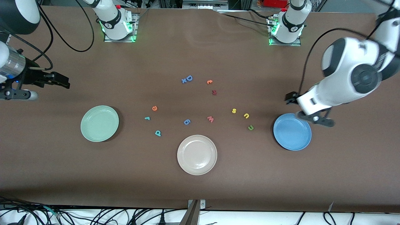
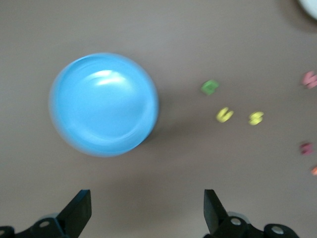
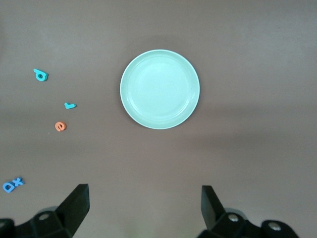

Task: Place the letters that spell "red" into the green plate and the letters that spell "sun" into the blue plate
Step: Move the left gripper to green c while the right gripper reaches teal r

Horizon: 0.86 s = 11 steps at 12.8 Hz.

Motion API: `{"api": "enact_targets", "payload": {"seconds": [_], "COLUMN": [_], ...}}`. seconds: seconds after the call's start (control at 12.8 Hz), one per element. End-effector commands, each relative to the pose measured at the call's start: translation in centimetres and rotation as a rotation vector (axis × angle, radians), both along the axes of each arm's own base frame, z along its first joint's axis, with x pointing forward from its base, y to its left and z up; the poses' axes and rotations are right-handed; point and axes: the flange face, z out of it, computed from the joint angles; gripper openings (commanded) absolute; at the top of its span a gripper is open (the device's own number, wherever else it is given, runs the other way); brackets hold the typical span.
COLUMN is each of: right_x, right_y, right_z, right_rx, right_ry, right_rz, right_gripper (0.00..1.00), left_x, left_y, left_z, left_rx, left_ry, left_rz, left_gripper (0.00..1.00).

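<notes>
The green plate [image 1: 99, 123] [image 3: 159, 89] lies toward the right arm's end, with the orange "e" [image 1: 154, 108] [image 3: 60, 126], teal "r" [image 1: 147, 118] [image 3: 70, 105] and teal "d" [image 1: 158, 133] [image 3: 40, 75] on the table beside it. The blue plate [image 1: 292, 132] [image 2: 103, 104] lies toward the left arm's end, with the yellow "s" [image 1: 234, 110] [image 2: 255, 118], yellow "u" [image 1: 246, 116] [image 2: 224, 115] and green "n" [image 1: 250, 127] [image 2: 210, 87] beside it. My left gripper [image 1: 307, 110] [image 2: 147, 203] hangs open and holds nothing, over the blue plate's rim. My right gripper [image 1: 64, 82] [image 3: 144, 198] is open and holds nothing, over bare table at the right arm's end.
A beige-white plate [image 1: 197, 154] lies mid-table, nearest the front camera. Spare letters lie in the middle: blue "D" with "x" [image 1: 187, 79] [image 3: 12, 184], orange "c" [image 1: 209, 82], a dark red letter [image 1: 214, 92], blue "6" [image 1: 187, 122], pinkish "w" [image 1: 210, 119] [image 2: 310, 79].
</notes>
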Motion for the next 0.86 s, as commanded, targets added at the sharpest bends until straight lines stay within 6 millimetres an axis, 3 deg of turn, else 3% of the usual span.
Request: {"api": "enact_targets", "payload": {"seconds": [0.0,0.16,0.47,0.63,0.78], "right_x": [1.2,2.0,3.6,4.2,4.1], "right_y": [2.0,4.7,9.9,11.7,13.3], "right_z": [-2.3,-4.3,-9.7,-12.7,-15.0], "right_rx": [0.010,-0.004,0.024,0.029,0.031], "right_ry": [0.009,0.012,0.025,0.012,-0.024], "right_rz": [0.021,-0.025,-0.040,-0.072,-0.084], "right_gripper": [1.00,1.00,1.00,1.00,1.00], "left_x": [2.8,3.4,2.7,2.0,1.4], "left_y": [-1.4,-3.4,-4.2,-5.9,-7.5], "left_z": [-6.2,-9.9,-18.4,-20.9,-21.9], "left_rx": [-0.085,-0.105,-0.135,-0.135,-0.122], "left_ry": [-0.007,-0.058,-0.128,-0.149,-0.149], "left_rz": [0.044,0.035,0.085,0.081,0.088], "left_gripper": [1.00,1.00,1.00,1.00,0.99]}}
